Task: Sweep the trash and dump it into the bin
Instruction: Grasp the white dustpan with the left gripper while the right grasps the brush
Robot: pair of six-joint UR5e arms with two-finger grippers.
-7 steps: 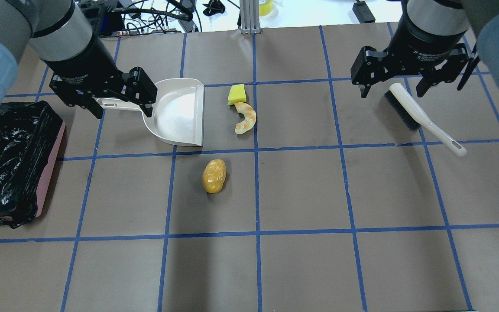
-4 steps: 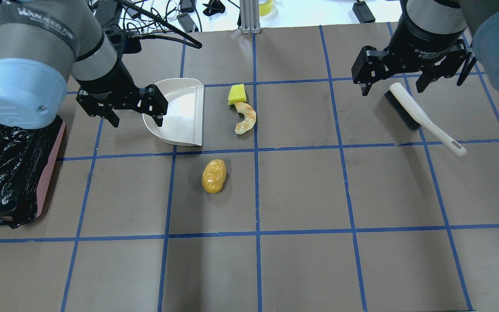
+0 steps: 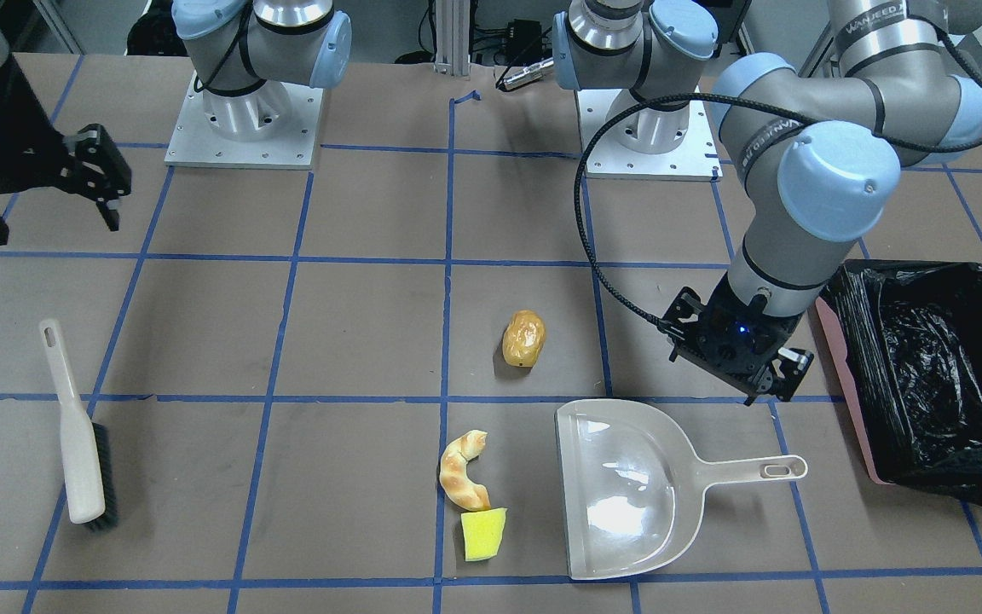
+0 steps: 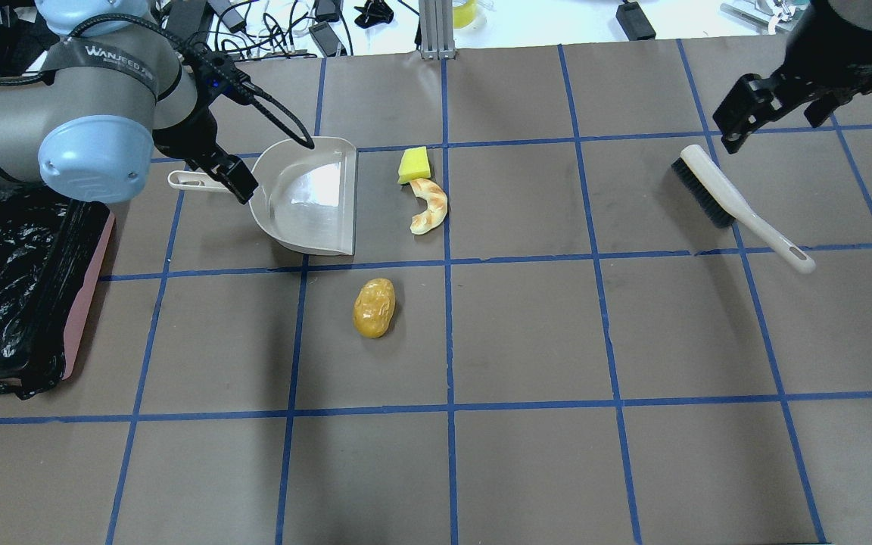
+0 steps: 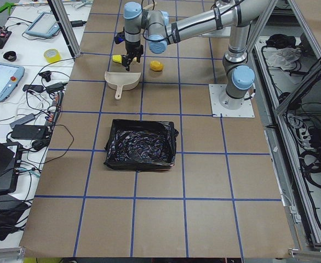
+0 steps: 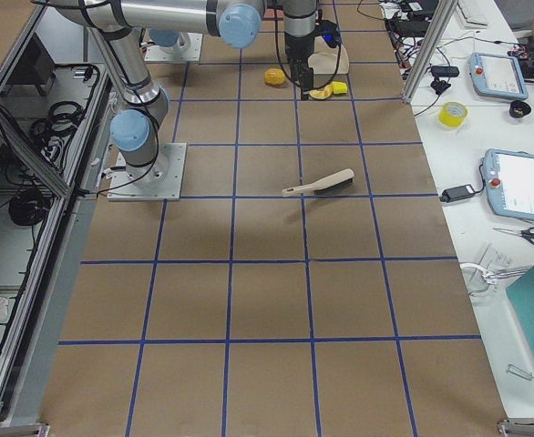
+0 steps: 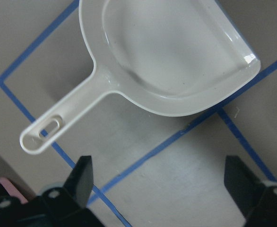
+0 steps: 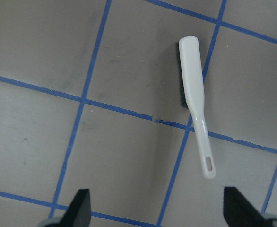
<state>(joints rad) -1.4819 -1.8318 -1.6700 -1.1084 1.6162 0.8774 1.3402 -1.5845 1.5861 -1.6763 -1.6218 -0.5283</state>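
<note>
The trash lies on the brown table: a golden potato-like lump (image 4: 374,306) (image 3: 524,338), a tan croissant piece (image 4: 429,206) (image 3: 462,471) and a yellow sponge block (image 4: 414,164) (image 3: 483,534) touching the croissant. The pink bin with a black bag (image 4: 88,295) (image 3: 840,384) stands at the left edge. My left gripper (image 4: 213,170) (image 3: 734,371) (image 7: 160,189) is open and empty, above the white dustpan's handle (image 7: 58,125). My right gripper (image 4: 773,121) (image 3: 43,213) (image 8: 157,213) is open and empty, above and behind the brush.
The white dustpan (image 4: 307,197) (image 3: 627,490) lies flat, its mouth facing the sponge and croissant. The white brush with black bristles (image 4: 739,204) (image 3: 77,443) (image 8: 195,99) lies at the right. Cables and gear lie past the table's far edge.
My left arm has swung in and turned its wrist over the dustpan handle, staying open. My right gripper has drawn away to the right of the brush head. Trash, dustpan and brush have not moved.
</note>
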